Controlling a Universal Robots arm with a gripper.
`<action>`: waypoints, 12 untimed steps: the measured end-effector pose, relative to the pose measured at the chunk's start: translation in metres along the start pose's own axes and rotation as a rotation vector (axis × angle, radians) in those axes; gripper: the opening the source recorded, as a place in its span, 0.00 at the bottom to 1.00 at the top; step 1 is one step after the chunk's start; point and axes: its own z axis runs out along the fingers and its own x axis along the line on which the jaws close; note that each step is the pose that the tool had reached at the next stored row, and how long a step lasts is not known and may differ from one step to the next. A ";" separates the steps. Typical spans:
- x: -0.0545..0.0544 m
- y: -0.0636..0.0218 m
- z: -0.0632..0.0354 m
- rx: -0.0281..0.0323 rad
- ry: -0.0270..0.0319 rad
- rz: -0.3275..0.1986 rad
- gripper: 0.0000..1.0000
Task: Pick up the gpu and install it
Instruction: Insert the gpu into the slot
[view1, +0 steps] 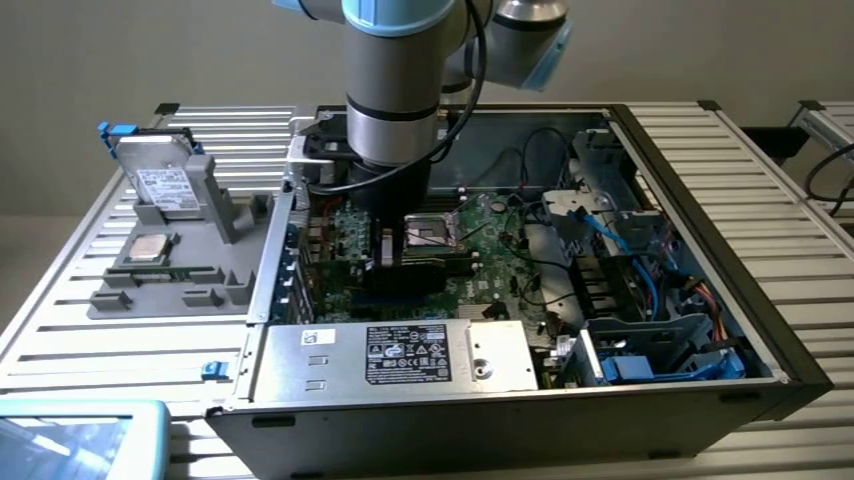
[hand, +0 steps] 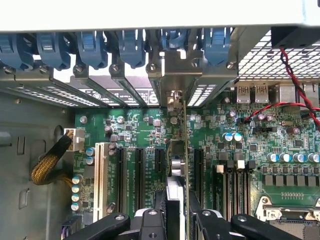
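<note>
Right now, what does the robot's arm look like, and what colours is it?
The arm is a thick round tube of shiny silver-grey metal, with light blue caps at its joints. A black cable hangs beside it. Lower down the arm is black, and it ends in the gripper, whose black fingers have small silver screws.

One slatted metal worktop (view1: 747, 150) carries one open dark computer case (view1: 467, 440) and one grey plastic tray (view1: 160, 300). The tray bears one white-labelled silver hard drive (view1: 163, 180) and one square silver processor chip (view1: 147, 247). The case holds one silver power supply box (view1: 400, 355) and one upright black gpu card (hand: 174, 190).
</note>
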 end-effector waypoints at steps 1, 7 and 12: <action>0.000 0.0000 0.0001 0.0000 -0.0001 0.000 0.28; 0.000 -0.0001 0.0008 0.0000 0.0000 0.001 0.28; 0.000 -0.0002 0.0010 0.0001 -0.0002 0.001 0.28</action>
